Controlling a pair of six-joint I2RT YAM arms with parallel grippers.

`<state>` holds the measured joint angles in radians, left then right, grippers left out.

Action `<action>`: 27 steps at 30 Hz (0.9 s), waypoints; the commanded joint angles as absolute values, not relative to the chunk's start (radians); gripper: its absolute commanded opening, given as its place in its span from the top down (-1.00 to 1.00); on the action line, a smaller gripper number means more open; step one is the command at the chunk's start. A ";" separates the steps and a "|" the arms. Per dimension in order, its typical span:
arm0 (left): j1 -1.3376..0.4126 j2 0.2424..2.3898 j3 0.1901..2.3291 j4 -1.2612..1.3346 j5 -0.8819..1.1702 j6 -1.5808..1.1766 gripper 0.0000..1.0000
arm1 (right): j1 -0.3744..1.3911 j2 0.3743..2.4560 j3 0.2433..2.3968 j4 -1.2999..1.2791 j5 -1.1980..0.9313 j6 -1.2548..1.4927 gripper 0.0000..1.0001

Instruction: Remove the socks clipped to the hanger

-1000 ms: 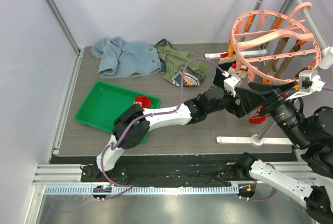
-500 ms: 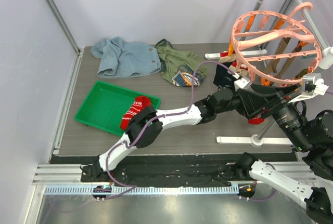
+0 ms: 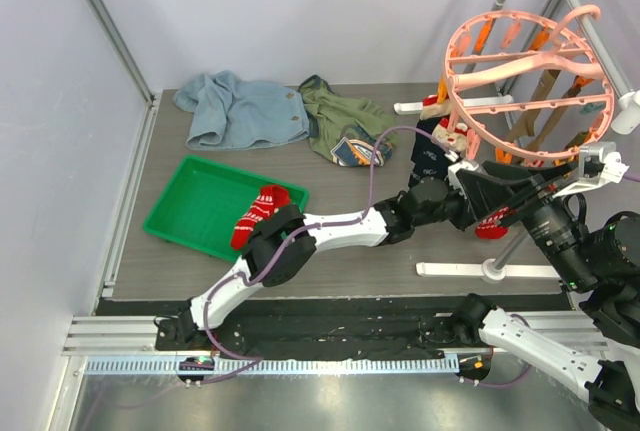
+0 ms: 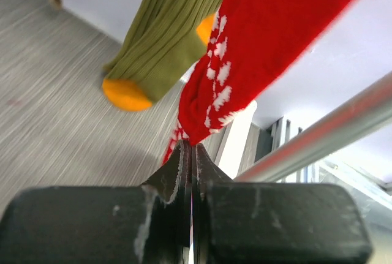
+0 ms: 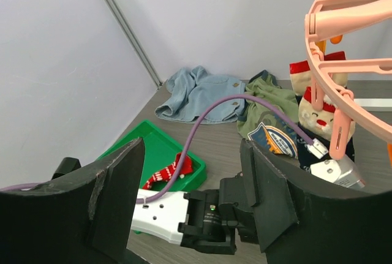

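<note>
The salmon-pink hanger (image 3: 527,79) hangs from the grey rack at the right, its rim also in the right wrist view (image 5: 343,62). In the left wrist view a red sock with white marks (image 4: 269,37) hangs down, and my left gripper (image 4: 191,146) is shut on its lower tip. An olive sock with an orange toe (image 4: 156,49) dangles beside it. Under the hanger, the red tip (image 3: 492,227) shows by the left wrist. A cream and navy sock (image 5: 315,117) hangs from a clip. My right gripper (image 5: 191,154) is open, with the left arm between its fingers.
A green tray (image 3: 185,206) at the left holds a red striped sock (image 3: 258,213). A light-blue garment (image 3: 240,111) and an olive one (image 3: 340,121) lie at the back. The rack's white feet (image 3: 480,271) and grey poles (image 3: 575,1) stand at the right.
My left arm has reached further right under the hanger, and its jaws have gone from open to shut on the red sock's tip. The right arm has barely moved.
</note>
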<state>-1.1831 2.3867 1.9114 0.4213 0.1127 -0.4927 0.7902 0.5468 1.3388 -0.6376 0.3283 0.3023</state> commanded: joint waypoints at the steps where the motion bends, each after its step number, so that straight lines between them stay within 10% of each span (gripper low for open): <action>1: -1.189 2.249 1.838 0.485 0.057 -0.474 1.00 | 0.793 0.540 1.324 -0.630 0.373 0.313 -0.43; 27: -1.215 1.823 1.405 0.546 -0.205 -0.377 1.00 | 0.792 0.822 1.580 -1.072 1.001 0.452 -0.16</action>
<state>-1.1965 1.9152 1.4437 0.4633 -0.1413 -0.4210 0.7902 0.8032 1.5196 -1.0164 0.8684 0.3969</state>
